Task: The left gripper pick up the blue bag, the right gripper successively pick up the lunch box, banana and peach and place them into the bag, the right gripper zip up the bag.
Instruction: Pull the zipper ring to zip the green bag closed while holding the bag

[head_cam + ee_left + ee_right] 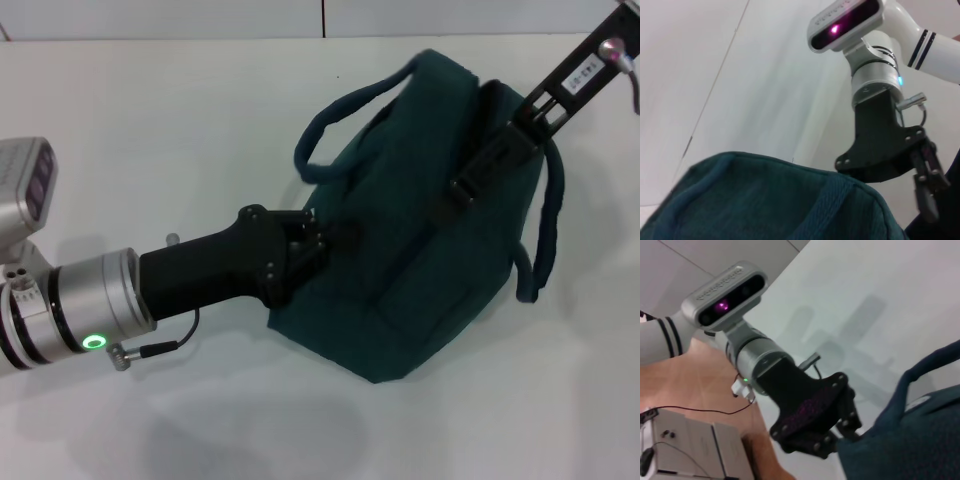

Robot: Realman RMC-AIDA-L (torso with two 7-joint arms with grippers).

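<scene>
The blue bag point(410, 270) lies tilted on the white table, dark teal, with its two loop handles hanging out to either side. My left gripper point(318, 240) reaches in from the left and is shut on the fabric at the bag's near end; in the right wrist view the left gripper point(845, 432) bites the bag's edge point(910, 445). My right gripper point(462, 190) comes down from the upper right onto the bag's top seam. In the left wrist view its fingers point(927, 197) are open beside the bag point(765, 200). Lunch box, banana and peach are out of view.
The white table point(150, 130) spreads around the bag, with its far edge along the top of the head view. One handle point(340, 110) arches toward the back left, the other handle point(550, 230) droops on the right. A grey box point(685, 445) stands on the floor beside the table.
</scene>
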